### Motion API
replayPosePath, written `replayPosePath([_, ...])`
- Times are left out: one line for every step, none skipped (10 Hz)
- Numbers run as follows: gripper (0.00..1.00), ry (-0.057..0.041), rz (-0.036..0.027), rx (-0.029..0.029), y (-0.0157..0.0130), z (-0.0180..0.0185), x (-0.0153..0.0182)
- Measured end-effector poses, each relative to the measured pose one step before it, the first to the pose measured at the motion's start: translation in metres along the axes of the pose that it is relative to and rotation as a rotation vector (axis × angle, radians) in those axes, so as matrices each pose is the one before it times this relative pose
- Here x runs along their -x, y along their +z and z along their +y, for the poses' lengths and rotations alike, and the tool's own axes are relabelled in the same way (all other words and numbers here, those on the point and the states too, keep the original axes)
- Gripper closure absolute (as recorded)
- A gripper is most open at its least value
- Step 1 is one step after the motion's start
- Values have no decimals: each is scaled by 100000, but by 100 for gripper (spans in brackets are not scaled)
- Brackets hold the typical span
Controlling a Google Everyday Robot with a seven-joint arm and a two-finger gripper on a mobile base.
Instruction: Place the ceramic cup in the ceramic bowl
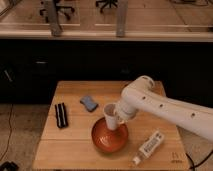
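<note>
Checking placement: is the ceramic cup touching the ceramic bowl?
Cannot tell: in the camera view the ceramic cup, held by the gripper at its right, overlaps the ceramic bowl; no gap or contact shows.

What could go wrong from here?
1. The gripper, shut on the small white ceramic cup, holds it roughly over the middle of the wide orange-red ceramic bowl. Released here, it may tip over in the bowl.
2. Whether the cup touches the bowl is unclear; a drop could chip either.
3. A nudged bowl could hit the white bottle lying beside it.
</note>
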Motion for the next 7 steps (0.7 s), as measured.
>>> replayPosePath([95, -32, -471, 613, 518, 291, 724])
replayPosePath([95, -62, -157, 46, -35, -55, -100])
replayPosePath([95, -393, -664, 132, 7, -5, -71])
replayPosePath([92, -62, -198, -12, 75, 20, 41])
replayPosePath([83, -259, -416, 91, 82, 66, 401])
replayPosePath([76, 225, -207, 67, 14, 129, 155])
replayPosePath([70, 88, -279, 65, 27, 139, 193])
